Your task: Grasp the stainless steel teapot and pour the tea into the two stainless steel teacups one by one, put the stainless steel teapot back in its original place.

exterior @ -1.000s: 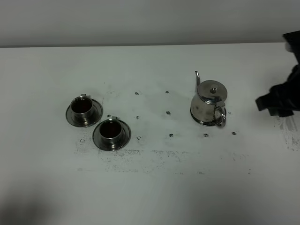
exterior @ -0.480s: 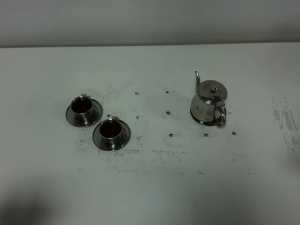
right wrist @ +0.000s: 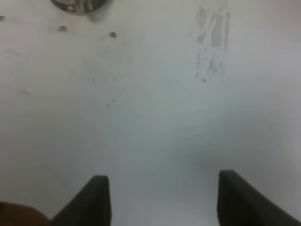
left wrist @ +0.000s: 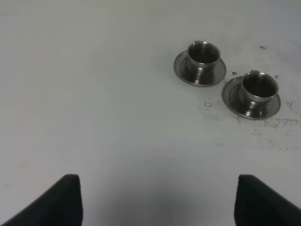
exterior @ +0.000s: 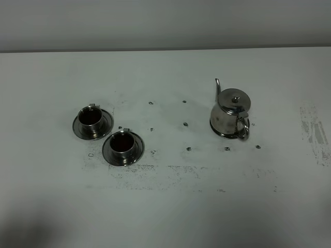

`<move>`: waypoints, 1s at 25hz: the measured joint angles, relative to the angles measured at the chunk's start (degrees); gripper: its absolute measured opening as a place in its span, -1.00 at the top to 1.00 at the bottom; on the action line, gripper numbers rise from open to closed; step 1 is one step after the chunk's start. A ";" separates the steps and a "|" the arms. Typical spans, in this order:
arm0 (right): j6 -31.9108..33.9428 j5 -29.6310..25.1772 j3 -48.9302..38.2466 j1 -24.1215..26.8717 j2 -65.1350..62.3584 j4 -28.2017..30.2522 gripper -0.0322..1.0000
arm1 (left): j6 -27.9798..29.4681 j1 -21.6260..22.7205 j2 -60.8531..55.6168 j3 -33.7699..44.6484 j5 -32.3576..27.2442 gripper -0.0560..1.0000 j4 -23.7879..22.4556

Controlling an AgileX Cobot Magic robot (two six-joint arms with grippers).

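The stainless steel teapot [exterior: 230,113] stands upright right of the table's middle, spout toward the back, loop handle toward the front; only its base edge [right wrist: 80,4] shows in the right wrist view. The two stainless steel teacups on saucers sit at the left: one farther back [exterior: 91,120] [left wrist: 201,60], one nearer the front [exterior: 122,145] [left wrist: 256,92]. Both hold reddish-brown tea [exterior: 121,141]. Neither gripper shows in the exterior view. My left gripper [left wrist: 157,202] is open and empty, well away from the cups. My right gripper [right wrist: 160,200] is open and empty over bare table, away from the teapot.
The white table [exterior: 165,206] carries dark specks and scuffs around the middle [exterior: 185,124] and a scratched grey patch at the right [exterior: 313,129] [right wrist: 212,42]. A grey wall runs along the back edge.
The right arm, at the exterior view's right edge a second ago, has withdrawn out of that view. Teapot and cups have not moved.
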State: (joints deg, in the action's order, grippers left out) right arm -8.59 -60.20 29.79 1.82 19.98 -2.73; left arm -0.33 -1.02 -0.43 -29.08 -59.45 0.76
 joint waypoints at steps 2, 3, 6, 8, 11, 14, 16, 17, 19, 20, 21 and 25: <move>-1.35 -0.66 -0.79 0.00 -2.40 -0.88 0.00 | 0.00 0.00 0.00 0.00 0.00 -0.32 0.00; -1.82 -0.83 -1.08 0.00 -3.43 -1.02 0.00 | 0.00 0.00 0.00 0.00 0.00 -0.32 0.00; -2.43 -1.26 -1.31 0.00 -5.77 -1.14 0.00 | 0.00 0.00 0.00 0.00 0.00 -0.32 0.00; -2.76 -1.26 -1.31 0.00 -6.98 -1.25 0.00 | 0.00 0.00 0.00 0.00 0.00 -0.32 0.00; -3.30 -1.26 -1.31 0.00 -9.01 -1.39 0.03 | 0.00 0.00 0.00 0.00 0.00 -0.32 0.00; -3.47 -1.31 -1.31 0.00 -11.21 -1.45 0.09 | 0.00 0.00 0.00 0.00 0.00 -0.32 0.00; -3.68 -1.37 -1.31 0.00 -12.63 -1.53 0.11 | 0.00 0.00 0.00 0.00 0.00 -0.32 0.00; -3.73 -1.37 -1.31 0.00 -13.49 -1.63 0.11 | 0.00 0.00 0.00 0.00 0.00 -0.32 0.00; -4.56 -1.41 -1.31 0.00 -15.19 -2.24 0.12 | 0.00 0.00 0.00 0.00 0.00 -0.32 0.00; -5.27 -1.51 -1.31 0.00 -15.86 -2.68 0.12 | 0.00 0.00 0.00 0.00 0.00 -0.32 0.00; -5.97 -1.54 -1.31 0.00 -16.57 -3.26 0.13 | 0.00 0.00 0.00 0.00 0.00 -0.32 0.00; -7.96 -1.83 -1.31 -1.63 -18.73 -4.73 0.13 | 0.00 0.00 0.00 0.00 0.00 -0.32 0.00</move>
State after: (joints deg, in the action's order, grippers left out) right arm -16.56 -62.03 28.48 0.19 1.25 -7.47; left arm -0.33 -1.02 -0.43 -29.08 -59.45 0.76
